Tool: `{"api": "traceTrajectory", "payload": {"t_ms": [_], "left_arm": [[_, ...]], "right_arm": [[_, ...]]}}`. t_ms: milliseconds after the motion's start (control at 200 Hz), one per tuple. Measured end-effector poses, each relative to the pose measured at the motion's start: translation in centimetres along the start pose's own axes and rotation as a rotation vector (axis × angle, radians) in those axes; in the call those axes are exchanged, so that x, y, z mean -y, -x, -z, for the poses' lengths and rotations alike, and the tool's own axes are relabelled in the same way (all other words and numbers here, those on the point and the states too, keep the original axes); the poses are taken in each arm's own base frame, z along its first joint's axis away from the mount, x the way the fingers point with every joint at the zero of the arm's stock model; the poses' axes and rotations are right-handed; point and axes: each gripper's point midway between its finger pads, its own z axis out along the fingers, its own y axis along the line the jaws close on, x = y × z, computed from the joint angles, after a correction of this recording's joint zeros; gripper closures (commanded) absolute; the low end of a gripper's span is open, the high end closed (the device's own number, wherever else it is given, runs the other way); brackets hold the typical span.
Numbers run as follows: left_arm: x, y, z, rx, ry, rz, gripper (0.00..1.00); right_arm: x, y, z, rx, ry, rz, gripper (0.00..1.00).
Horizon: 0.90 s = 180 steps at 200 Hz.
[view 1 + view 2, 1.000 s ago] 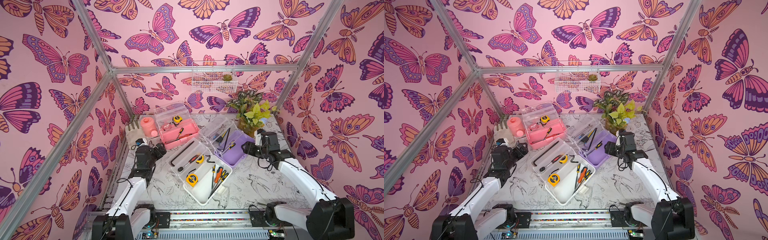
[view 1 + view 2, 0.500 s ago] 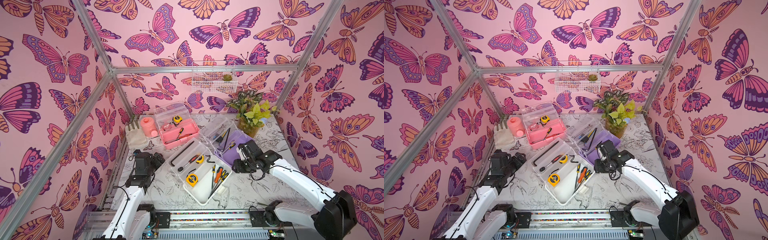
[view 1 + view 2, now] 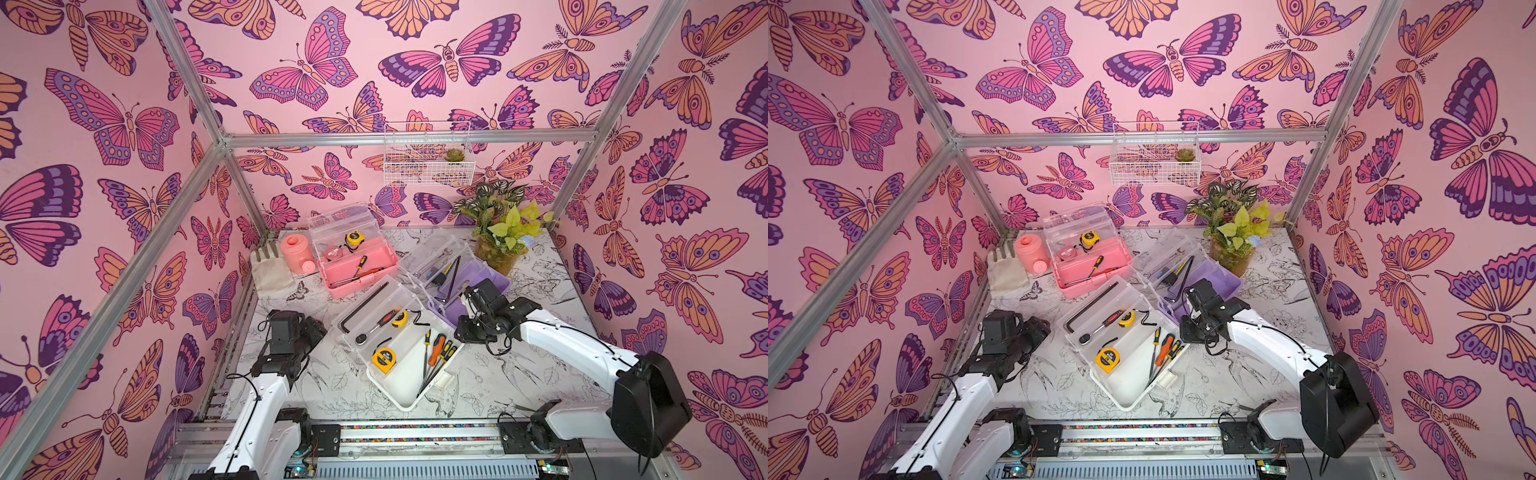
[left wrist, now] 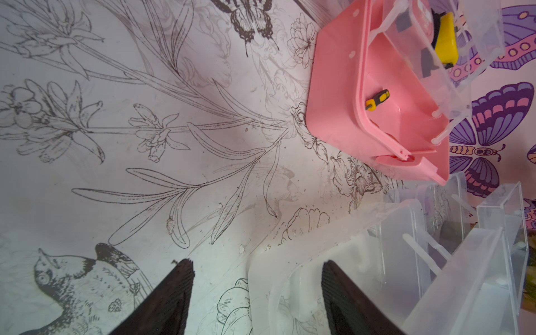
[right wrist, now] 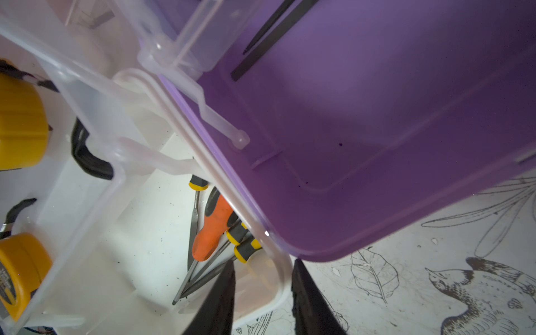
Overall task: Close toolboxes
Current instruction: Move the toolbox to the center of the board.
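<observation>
Table (image 3: 519, 386) — toolboxes (image 3: 401, 386), watering can (image 3: 296, 251), plant (image 3: 500, 232)

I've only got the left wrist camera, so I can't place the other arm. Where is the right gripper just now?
Observer: At the corner of the white toolbox next to the purple toolbox. The right gripper has its jaws on either side of the white rim.
Operator: Is the purple one shut?
Observer: No, its clear trays are folded out toward the back wall, with dark tools on them.
Operator: Anything loose near that rim?
Observer: Screwdrivers lie in the white base, just inside it.
</observation>
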Motion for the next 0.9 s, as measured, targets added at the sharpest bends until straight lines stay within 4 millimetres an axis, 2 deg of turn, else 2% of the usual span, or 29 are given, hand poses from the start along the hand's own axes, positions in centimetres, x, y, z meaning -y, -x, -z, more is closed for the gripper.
{"api": "traceTrajectory", "payload": {"t_ms": [345, 541, 621, 741, 901], "left_arm": [[-0.8, -0.6, -0.3, -0.015, 0.015, 0.003, 0.24], [-0.6, -0.7, -0.3, -0.018, 0.008, 0.007, 0.24], [-0.8, -0.9, -0.4, -0.023, 0.008, 0.008, 0.28], [-1.1, -1.4, -0.6, -0.038, 0.009, 0.024, 0.43], [-1.7, -2.3, -1.3, -0.055, -0.013, 0.039, 0.48]], "right_arm": [[0.7, -0.7, -0.7, -0.011, -0.018, -0.046, 0.69], [0.9, -0.8, -1.2, -0.015, -0.022, -0.062, 0.79], [1.0, -0.8, -1.3, -0.014, -0.024, -0.071, 0.83], [1.1, -0.9, -1.4, -0.016, -0.027, -0.073, 0.86], [0.8, -0.7, -1.6, -0.015, -0.019, -0.069, 0.89]]}}
